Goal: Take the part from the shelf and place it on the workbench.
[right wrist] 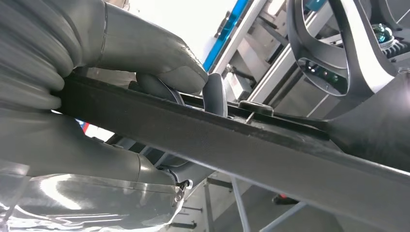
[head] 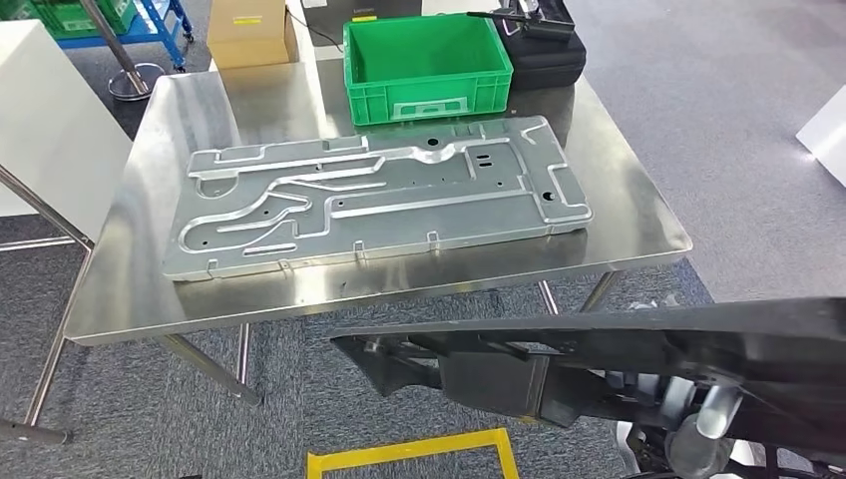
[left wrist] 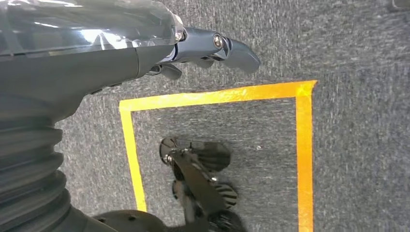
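Note:
The part (head: 599, 349) is a long, flat black plastic piece, held low in front of me below the near edge of the steel workbench (head: 638, 225). In the right wrist view my right hand (right wrist: 159, 67) grips the part (right wrist: 241, 145), thumb on one face and fingers on the other. In the head view the hand itself is partly hidden under the part. My left hand (left wrist: 212, 48) hangs above the carpet holding nothing, its thumb stretched out and its fingers loose.
A large stamped metal panel (head: 379, 195) covers most of the workbench. A green crate (head: 427, 60) stands behind it, with a black case (head: 544, 45) and a cardboard box (head: 249, 35) further back. Yellow tape (head: 409, 454) marks a square on the floor.

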